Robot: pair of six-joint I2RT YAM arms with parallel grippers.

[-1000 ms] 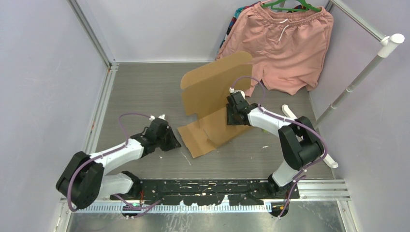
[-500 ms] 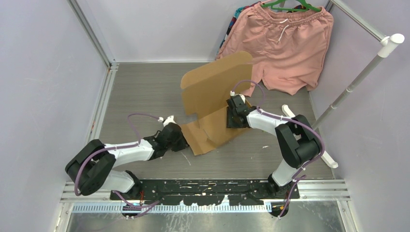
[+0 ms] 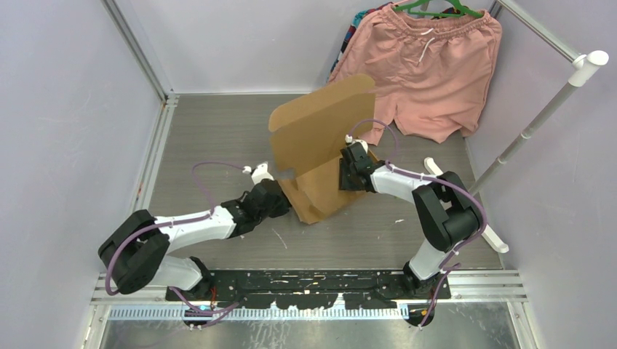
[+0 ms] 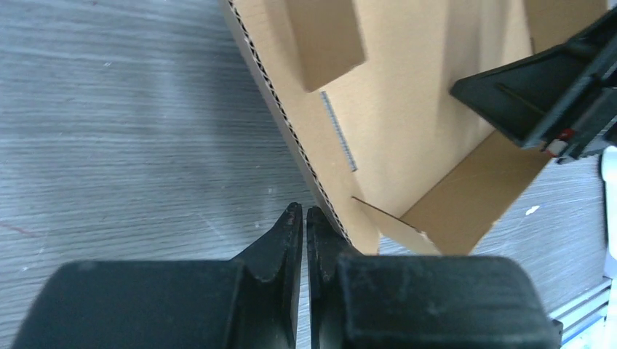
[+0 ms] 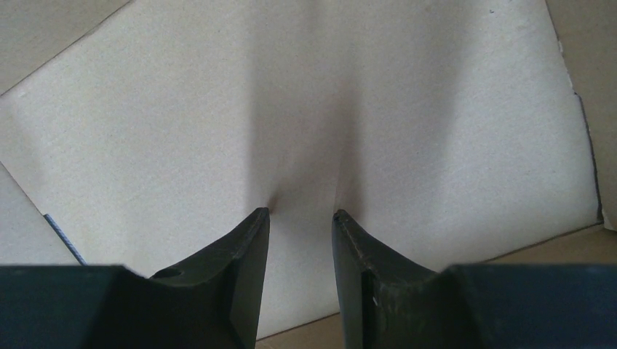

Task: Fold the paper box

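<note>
The paper box (image 3: 320,127) is a brown cardboard sheet with one big panel raised and leaning left, and its lower part (image 3: 320,198) on the table. My left gripper (image 3: 282,205) is shut and empty, low on the table. In the left wrist view the left gripper (image 4: 304,214) has its right finger against the paper box's corrugated edge (image 4: 291,138). My right gripper (image 3: 351,173) is open, and in the right wrist view its tips (image 5: 300,214) press on the inner face of the panel (image 5: 305,109) with nothing between them.
Pink shorts (image 3: 429,65) hang on a green hanger at the back right. A white rack pole (image 3: 542,109) slants along the right side, with a white foot (image 3: 436,171) on the table. Metal frame rails (image 3: 156,138) edge the left side.
My left arm has swung right to the box's near-left edge, its jaws closing a little. The flap that lay flat there has been pushed up and inward. The right gripper has barely moved.
</note>
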